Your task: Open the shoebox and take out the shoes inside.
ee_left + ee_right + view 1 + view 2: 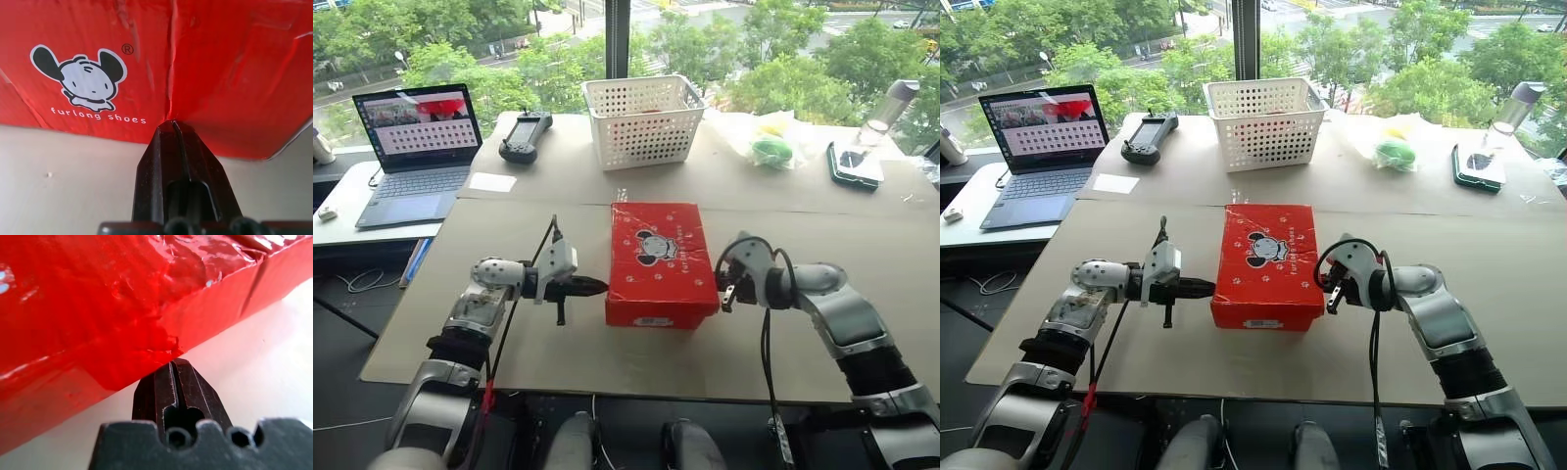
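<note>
The surface (803, 323) is wide and covered with brown cardboard sheets, and behind it are windows with green trees. In the middle of the surface lies the shoebox (658, 257), red, with its lid down and flat. The lid carries a black-and-white cartoon figure, and the near end has a small white label. The shoebox lies with its long sides running away from the robot.

Behind the shoebox, well apart from it, stands a white perforated basket (644, 119). On the far left an open laptop (414, 152) stands on a lower white desk, and a black controller (524, 135) lies near the basket. On the far right side there is a clear bag with something green and yellow inside (770, 140).

The left pincer (590, 287) is on the left side of the shoebox, near its front corner. It points sideways at the red wall. Its two black fingers are pressed together and hold nothing. In the left wrist view the tip (172, 128) is at the lower edge of the wall, just beside a vertical crease; I cannot tell if it touches.

The right pincer (725, 291) is on the opposite side, close to the right wall near the front. Its fingers (188, 382) are also pressed together, empty, with the tip right at the bottom edge of the shoebox.
</note>
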Action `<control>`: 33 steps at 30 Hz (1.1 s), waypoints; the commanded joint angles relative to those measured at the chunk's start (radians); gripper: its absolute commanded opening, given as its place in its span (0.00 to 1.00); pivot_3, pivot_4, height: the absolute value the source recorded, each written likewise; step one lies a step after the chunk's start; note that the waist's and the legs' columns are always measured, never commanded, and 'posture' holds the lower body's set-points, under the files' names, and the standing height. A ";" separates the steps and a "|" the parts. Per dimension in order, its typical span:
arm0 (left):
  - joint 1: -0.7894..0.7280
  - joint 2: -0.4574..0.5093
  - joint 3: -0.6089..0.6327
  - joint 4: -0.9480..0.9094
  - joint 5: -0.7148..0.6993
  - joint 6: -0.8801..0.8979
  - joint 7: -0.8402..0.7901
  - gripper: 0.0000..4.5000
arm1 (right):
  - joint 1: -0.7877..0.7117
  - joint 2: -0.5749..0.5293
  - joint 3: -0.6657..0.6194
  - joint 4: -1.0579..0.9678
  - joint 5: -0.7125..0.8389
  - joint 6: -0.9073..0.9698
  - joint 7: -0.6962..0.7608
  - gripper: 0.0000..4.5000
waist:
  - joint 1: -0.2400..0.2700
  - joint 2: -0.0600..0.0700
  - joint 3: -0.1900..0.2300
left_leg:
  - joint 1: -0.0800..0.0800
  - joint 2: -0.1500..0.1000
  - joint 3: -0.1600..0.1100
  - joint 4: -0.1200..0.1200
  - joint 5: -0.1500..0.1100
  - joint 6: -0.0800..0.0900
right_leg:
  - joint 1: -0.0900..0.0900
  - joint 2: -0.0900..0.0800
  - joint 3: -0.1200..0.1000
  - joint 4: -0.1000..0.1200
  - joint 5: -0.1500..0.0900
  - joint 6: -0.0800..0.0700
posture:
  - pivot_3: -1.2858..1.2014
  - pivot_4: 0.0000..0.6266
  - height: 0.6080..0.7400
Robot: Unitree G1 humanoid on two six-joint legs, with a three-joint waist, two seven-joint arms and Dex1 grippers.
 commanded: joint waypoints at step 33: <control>0.412 0.237 0.316 -0.881 -0.442 0.608 0.215 0.00 | -0.065 -0.038 -0.155 0.255 0.080 -0.106 0.119 0.01 | -0.021 0.000 0.000 | 0.006 0.009 -0.002 0.001 0.001 -0.001 | 0.001 0.006 0.005 0.000 0.001 -0.006 | 0.52 0.24 0.95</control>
